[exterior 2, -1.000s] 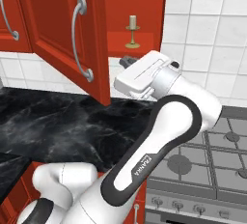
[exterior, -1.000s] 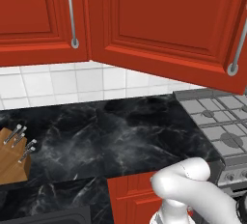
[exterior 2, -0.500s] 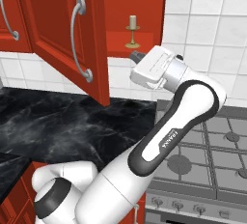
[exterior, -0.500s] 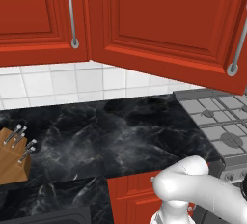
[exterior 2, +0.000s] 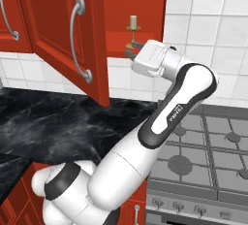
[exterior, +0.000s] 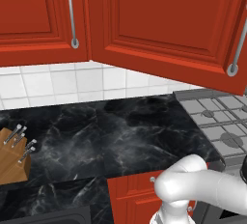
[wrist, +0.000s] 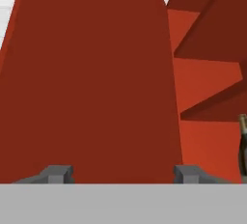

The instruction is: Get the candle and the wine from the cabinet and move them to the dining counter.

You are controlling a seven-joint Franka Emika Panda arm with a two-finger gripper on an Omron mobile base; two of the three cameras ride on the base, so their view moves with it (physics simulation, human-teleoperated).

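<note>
Red cabinet (exterior 2: 58,40): the wall unit hangs with one raised-panel door swung wide, its curved silver handle (exterior 2: 77,40) facing the room, leaving the shelf inside reachable.
Candle (exterior 2: 133,26): a cream stub in a brass-gold candlestick stands upright on the cabinet's shelf, near the front edge, just above the robot's wrist.
Gripper (wrist: 123,174): raised to the shelf's lip and pointed at the inner face of the open door, the two fingertips stand wide apart and hold nothing; the candle sits off to one side of them, not between.
Wine: the bottle's dark edge shows at the right margin of the hand view.
Black marble worktop (exterior: 111,141): bare below the cabinet, with a knife block (exterior: 12,158) at the left and the stove (exterior 2: 208,146) to the right.
Likely step: pushing the door further open from inside, judged from where the gripper points.
</note>
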